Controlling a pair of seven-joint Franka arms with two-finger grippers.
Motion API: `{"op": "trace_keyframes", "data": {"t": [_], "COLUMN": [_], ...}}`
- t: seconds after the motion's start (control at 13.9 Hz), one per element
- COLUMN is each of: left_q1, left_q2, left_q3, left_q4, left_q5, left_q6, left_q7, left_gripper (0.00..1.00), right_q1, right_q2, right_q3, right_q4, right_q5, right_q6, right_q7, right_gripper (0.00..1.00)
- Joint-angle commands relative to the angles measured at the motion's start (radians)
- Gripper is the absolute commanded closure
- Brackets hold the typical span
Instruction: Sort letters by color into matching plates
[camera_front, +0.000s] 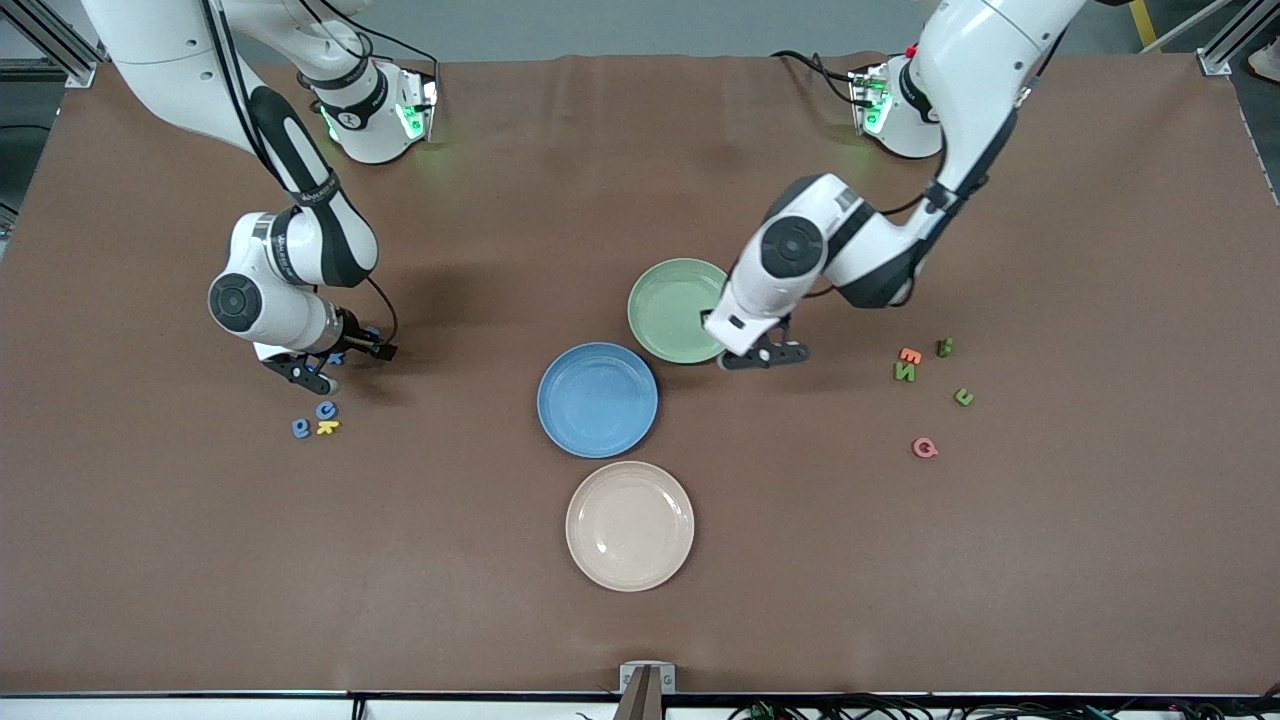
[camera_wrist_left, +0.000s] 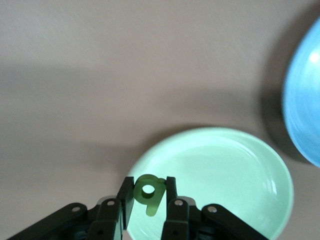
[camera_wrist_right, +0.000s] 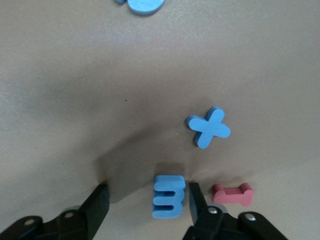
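Red letter (camera_wrist_right: 232, 194) crowds right gripper (camera_wrist_right: 146, 202) beside blue E (camera_wrist_right: 169, 197).

The left gripper (camera_wrist_left: 149, 202) hangs low near the table's middle, fingers clamped. The right gripper (camera_wrist_right: 147, 202) is low at the right arm's end, fingers spread.

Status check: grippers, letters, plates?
Left gripper shut on green letter over green plate. Right gripper open around blue letter. Nothing in the way.

Brown table (camera_front: 640, 620) carries green plate (camera_front: 672, 308), blue plate (camera_front: 597, 400), cream plate (camera_front: 629, 525); blue E (camera_wrist_right: 168, 196) between right gripper (camera_wrist_right: 148, 202) fingers.
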Motion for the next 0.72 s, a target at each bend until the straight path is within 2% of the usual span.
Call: {"op": "trace_keyframes", "data": {"t": [0.0, 0.07, 0.14, 0.22, 0.29, 0.36, 0.58, 0.65], "left_q1": [-0.048, -0.069, -0.074, -0.076, -0.076, -0.076, -0.051, -0.040], "left_q2": [0.016, 0.024, 0.036, 0.038, 0.038, 0.038, 0.033, 0.026], "left_q3": [0.002, 0.002, 0.002, 0.002, 0.002, 0.002, 0.021, 0.053], "left_q4": [0.010, 0.016, 0.017, 0.017, 0.022, 0.034, 0.105, 0.131], "left_q5": [0.011, 0.011, 0.011, 0.013, 0.009, 0.012, 0.014, 0.017], "left_q6": [-0.002, 0.001, 0.002, 0.002, 0.002, -0.001, -0.018, -0.033], "left_q7": [-0.090, -0.119, -0.127, -0.129, -0.132, -0.135, -0.127, -0.119], "left_gripper": [0.99, 0.97, 0.86, 0.63, 0.26, 0.01, 0.00, 0.00], "right_q1": [0.010, 0.010, 0.008, 0.004, 0.001, 0.001, 0.008, 0.010], "right_q2": [0.009, 0.009, 0.009, 0.009, 0.009, 0.009, 0.004, 0.003], "right_q3": [0.000, 0.000, 0.000, 0.000, 0.000, 0.000, 0.000, -0.002], "right_q4": [-0.008, -0.006, -0.005, -0.003, 0.000, 0.001, 0.015, 0.018], "right_q5": [0.018, 0.018, 0.018, 0.018, 0.018, 0.018, 0.018, 0.018], "right_q6": [0.011, 0.011, 0.011, 0.011, 0.011, 0.011, 0.001, -0.002], "right_q7": [0.004, 0.002, 0.001, -0.004, -0.006, -0.006, -0.006, -0.006], "right_gripper": [0.38, 0.45, 0.50, 0.58, 0.64, 0.71, 0.86, 0.89]}}
